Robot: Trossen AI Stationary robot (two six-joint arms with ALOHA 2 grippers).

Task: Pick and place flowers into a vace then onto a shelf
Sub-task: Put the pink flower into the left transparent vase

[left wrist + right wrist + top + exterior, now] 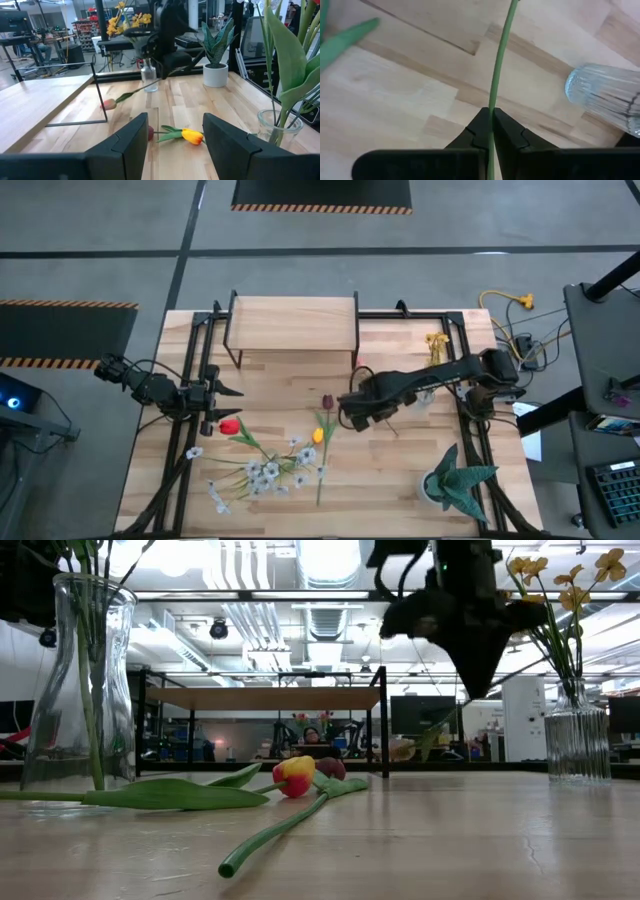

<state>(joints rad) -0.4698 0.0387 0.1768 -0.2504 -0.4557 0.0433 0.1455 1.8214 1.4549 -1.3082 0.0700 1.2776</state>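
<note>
We see the right gripper [491, 131] above the table's middle, fingers clamped on a green flower stem [499, 65], near the ribbed vase [606, 95]. The left gripper [172, 142] waits at the left, fingers apart, beside a clear vase [78, 680]. The other flowers [270, 465] lie on the near table; the shelf [292, 320] stands at the far edge.

shelf [292, 318] at table's back edge (centre), flowers [268, 470] in front

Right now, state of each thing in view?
right gripper: shut on the pink tulip's stem, lifted off the table
pink tulip: held, hanging in the air
left gripper: open, empty
yellow tulip: lying on the table
ribbed vase: upright, holds yellow flowers
shelf: top bare
</note>
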